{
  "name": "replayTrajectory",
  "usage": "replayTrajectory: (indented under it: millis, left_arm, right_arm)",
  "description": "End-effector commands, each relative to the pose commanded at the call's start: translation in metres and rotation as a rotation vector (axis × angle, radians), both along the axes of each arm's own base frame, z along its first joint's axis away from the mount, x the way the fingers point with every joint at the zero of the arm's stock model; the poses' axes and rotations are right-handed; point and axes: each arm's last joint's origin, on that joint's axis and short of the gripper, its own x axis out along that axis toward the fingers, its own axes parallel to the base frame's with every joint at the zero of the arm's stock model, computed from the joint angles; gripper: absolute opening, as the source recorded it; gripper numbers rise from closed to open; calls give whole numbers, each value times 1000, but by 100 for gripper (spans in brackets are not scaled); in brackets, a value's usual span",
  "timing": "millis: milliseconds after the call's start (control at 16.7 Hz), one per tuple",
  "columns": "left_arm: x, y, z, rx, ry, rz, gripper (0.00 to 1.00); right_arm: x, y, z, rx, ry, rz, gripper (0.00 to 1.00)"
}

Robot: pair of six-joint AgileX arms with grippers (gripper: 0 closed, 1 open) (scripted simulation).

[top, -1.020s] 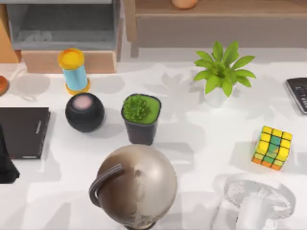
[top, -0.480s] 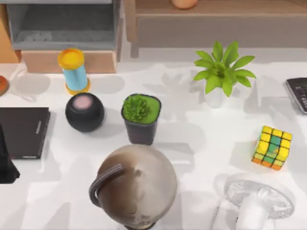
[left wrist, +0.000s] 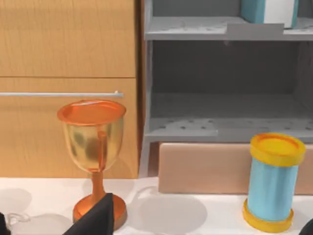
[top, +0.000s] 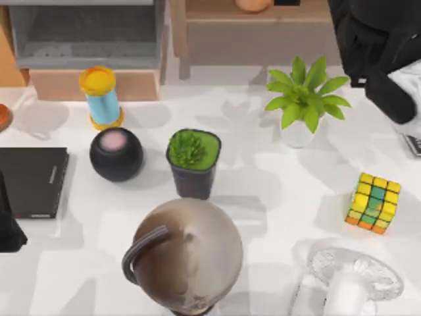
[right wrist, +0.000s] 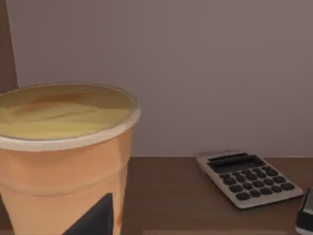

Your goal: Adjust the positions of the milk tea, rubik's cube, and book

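The milk tea [top: 100, 97], a tan cup, stands upright on the wooden shelf at the back; it also shows in the right wrist view. The rubik's cube [top: 373, 203] sits on the white table at the right. A corner of the teal-blue book [left wrist: 268, 10] with white page edges rests on the shelf unit's upper shelf. My right arm [top: 378, 46] hangs over the back right, above the wooden shelf. My left arm [top: 8, 227] is at the left edge.
A black speaker [top: 116, 154], a dark pot of green plant [top: 193, 161] and a globe [top: 187, 253] crowd the middle. A leafy plant [top: 304, 99], a white fan [top: 355, 276], a thin black book [top: 29, 181], a goblet [left wrist: 93, 147], a light blue canister with a yellow lid and a calculator [right wrist: 249, 178] are around.
My right arm has come into the top view at the back right and now covers part of the calculator there. The objects on the table have stayed put.
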Motion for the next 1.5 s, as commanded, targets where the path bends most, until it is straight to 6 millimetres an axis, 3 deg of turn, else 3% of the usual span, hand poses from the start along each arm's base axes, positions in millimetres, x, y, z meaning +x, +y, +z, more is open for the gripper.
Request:
replayTrajectory:
  millis: [240,420,900,1500]
  left_arm:
    - [0,0,0,0,0,0,100]
    - [0,0,0,0,0,0,100]
    - [0,0,0,0,0,0,100]
    - [0,0,0,0,0,0,100]
  right_arm:
    - [33,60,-45,-4,9,1,100]
    - [40,82,-63,-1,6,2,100]
    - [45,83,-65,-2,7,1,100]
    - [114,78,-63,-1,6,-1,100]
